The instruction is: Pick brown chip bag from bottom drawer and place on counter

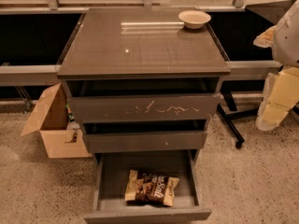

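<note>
On my feed the counter (140, 45) is glossy dark grey-brown, with pale streaks of reflected light near the upper centre. The bowl (194, 18) at its upper right is cream. All 3 drawer fronts are dark grey; the top drawer front (145, 108) carries whitish scratch marks, and the bottom drawer (112, 171) is plain grey inside. At lower centre the brown chip bag (152, 187) is dark brown with cream ends and white lettering. The gripper (273, 111), at the right edge of the frame, is pale yellow-cream below the white arm (289, 31). The cardboard box (51, 125) at left is tan, the floor (37, 190) beige with dark speckles
</note>
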`<state>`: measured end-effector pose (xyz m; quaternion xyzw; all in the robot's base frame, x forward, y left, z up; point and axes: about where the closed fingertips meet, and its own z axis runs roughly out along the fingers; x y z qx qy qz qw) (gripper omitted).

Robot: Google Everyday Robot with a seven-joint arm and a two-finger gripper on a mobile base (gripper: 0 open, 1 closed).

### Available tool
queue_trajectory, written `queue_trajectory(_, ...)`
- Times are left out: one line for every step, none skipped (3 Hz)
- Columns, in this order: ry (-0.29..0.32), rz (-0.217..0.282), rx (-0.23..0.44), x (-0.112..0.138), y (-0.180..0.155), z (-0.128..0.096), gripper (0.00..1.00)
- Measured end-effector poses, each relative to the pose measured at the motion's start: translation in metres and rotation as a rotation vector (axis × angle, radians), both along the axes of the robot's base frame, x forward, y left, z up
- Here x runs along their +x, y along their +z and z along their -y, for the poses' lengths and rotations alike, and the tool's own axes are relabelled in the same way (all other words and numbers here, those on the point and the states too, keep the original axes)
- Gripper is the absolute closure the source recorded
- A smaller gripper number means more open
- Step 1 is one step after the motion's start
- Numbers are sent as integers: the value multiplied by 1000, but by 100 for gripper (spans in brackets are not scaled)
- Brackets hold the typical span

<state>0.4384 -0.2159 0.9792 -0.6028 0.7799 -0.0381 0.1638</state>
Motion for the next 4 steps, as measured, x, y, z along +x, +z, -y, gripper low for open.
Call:
queue_trajectory(0, 0, 0, 0, 0, 0, 0)
queue_trajectory(26, -3, 36, 1, -16, -8, 0)
queue_trajectory(92, -19, 125, 2, -54, -27, 0)
queue_trajectory(152, -26, 220, -1, -88, -52, 0)
